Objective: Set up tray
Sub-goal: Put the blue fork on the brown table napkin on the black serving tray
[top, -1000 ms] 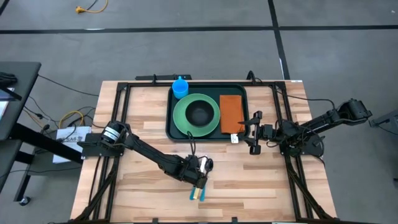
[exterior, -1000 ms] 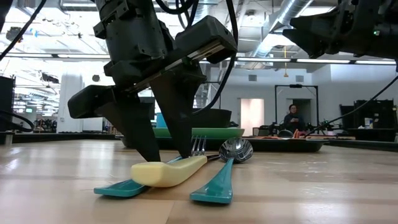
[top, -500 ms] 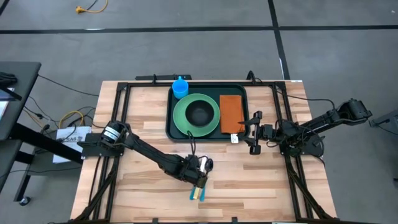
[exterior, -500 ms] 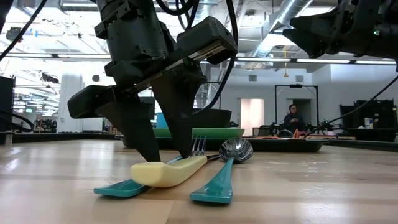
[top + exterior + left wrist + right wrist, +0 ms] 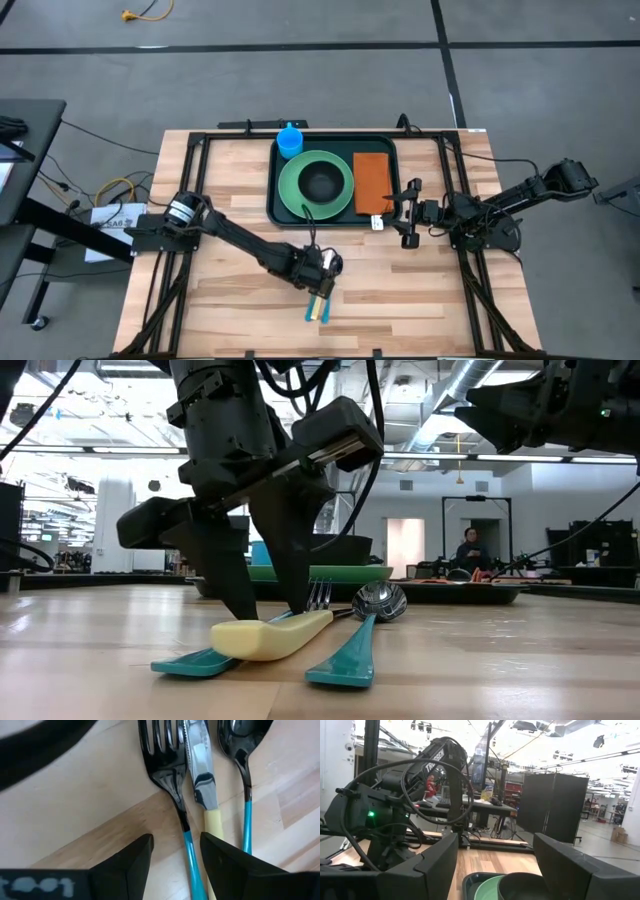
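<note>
Dark green plastic marks the tray (image 5: 335, 146), which sits at the far middle of the wooden table (image 5: 230, 180). It carries a round light-green plate (image 5: 300, 185) with a dark bowl (image 5: 320, 182) on it, a blue cup (image 5: 290, 140) at its far left corner and an orange napkin (image 5: 372, 182) along its right side.

Well apart from the tray, toward the near edge of the table, the left gripper (image 5: 320, 285) points down over three pieces of cutlery lying side by side: a fork (image 5: 172, 780) with a teal handle, a knife (image 5: 200, 775) with a pale yellow handle, and a spoon (image 5: 245, 750) with a teal handle. In the left wrist view its fingers (image 5: 132, 860) stand partly apart, straddling the fork's handle; they grip nothing. In the low view the fingertips come down to the table just behind the knife's handle.

The right gripper (image 5: 408, 212) hovers just beside the tray's right rim, near the napkin, its fingers (image 5: 432, 865) spread wide and empty.
</note>
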`<state>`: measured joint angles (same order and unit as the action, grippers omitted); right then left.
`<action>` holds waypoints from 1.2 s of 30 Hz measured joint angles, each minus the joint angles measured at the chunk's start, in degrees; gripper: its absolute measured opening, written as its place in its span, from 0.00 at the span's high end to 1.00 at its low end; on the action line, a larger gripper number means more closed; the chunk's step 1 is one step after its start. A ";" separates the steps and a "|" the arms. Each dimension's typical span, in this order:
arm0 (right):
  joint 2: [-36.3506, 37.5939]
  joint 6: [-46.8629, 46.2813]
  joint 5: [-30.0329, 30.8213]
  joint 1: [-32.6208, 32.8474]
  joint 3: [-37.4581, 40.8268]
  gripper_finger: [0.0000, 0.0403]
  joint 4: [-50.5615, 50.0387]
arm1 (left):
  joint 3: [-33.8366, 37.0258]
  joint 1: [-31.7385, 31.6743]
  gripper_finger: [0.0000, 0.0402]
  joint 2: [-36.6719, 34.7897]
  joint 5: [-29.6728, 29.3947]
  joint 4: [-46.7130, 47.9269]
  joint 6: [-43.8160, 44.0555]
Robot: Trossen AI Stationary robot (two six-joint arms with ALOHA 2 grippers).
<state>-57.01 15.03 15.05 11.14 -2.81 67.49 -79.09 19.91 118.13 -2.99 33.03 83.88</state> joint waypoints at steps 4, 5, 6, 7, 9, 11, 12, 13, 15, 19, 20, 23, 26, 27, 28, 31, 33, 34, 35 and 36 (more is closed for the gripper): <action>0.01 0.00 0.00 0.00 0.00 0.37 -0.01 | 0.00 -0.77 0.58 0.00 0.36 0.34 0.02; 0.00 -0.01 0.00 0.00 0.00 0.37 -0.01 | 0.00 -0.93 0.58 0.00 0.50 0.48 0.02; 0.01 -0.01 0.00 -0.02 0.00 0.37 -0.01 | 0.00 -1.10 0.58 0.00 0.75 0.58 0.02; 0.01 -0.01 0.00 0.00 0.00 0.37 -0.01 | 0.00 -1.25 0.58 -0.01 1.02 0.68 0.02; 0.01 -0.01 0.00 0.00 0.00 0.37 -0.01 | 0.00 -1.45 0.58 -0.02 1.45 0.78 0.02; -0.01 -0.01 0.00 0.00 0.00 0.37 -0.01 | 0.00 -1.46 0.58 -0.02 1.36 0.84 0.02; 0.01 -0.01 0.00 0.00 0.00 0.37 -0.03 | 0.00 -1.46 0.58 -0.02 1.29 0.86 0.02; 0.00 -0.01 0.00 0.00 0.00 0.37 -0.02 | 0.02 -1.46 0.58 -0.02 1.27 0.88 0.04; -0.01 -0.01 0.00 -0.02 0.00 0.37 -0.02 | 0.02 -1.46 0.58 -0.02 1.27 0.88 0.04; 0.01 -0.01 0.00 -0.02 0.00 0.37 -0.05 | 0.07 -1.16 0.58 -0.02 1.07 0.68 -0.01; 0.00 0.00 0.00 -0.01 0.00 0.37 -0.05 | 0.07 -1.01 0.58 -0.02 0.70 0.63 -0.04; 0.00 0.01 0.00 -0.01 0.00 0.37 -0.05 | 0.09 -0.61 0.58 -0.02 0.25 0.47 -0.64; 0.01 -0.01 0.00 0.00 0.00 0.37 -0.05 | 0.13 -0.14 0.58 -0.02 -0.31 0.14 -1.41; -0.01 0.01 0.00 -0.02 0.00 0.37 -0.05 | 0.13 -0.06 0.58 -0.02 -0.41 0.04 -1.67; 0.01 0.01 0.00 -0.02 0.00 0.37 -0.05 | 0.13 -0.04 0.58 -0.02 -0.53 -0.01 -1.76; 0.01 0.01 0.00 0.00 0.00 0.37 -0.05 | 0.15 -0.03 0.58 -0.02 -0.63 -0.18 -2.42; 0.01 0.00 0.00 0.00 0.00 0.37 -0.05 | 0.15 -0.01 0.58 -0.02 -0.71 -0.40 -3.36; 0.01 -0.01 0.00 -0.02 0.00 0.37 -0.05 | 0.15 0.01 0.58 -0.02 -0.71 -0.54 -3.81; -0.01 0.01 0.00 -0.02 0.00 0.37 -0.05 | 0.15 0.01 0.58 -0.02 -0.74 -0.62 -4.21; 0.01 -0.01 0.00 0.00 0.00 0.37 -0.05 | 0.15 0.01 0.58 -0.02 -0.80 -0.66 -4.61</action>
<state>-56.99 15.03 15.05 11.14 -2.81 67.44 -78.94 19.92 118.10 -3.79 32.37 79.26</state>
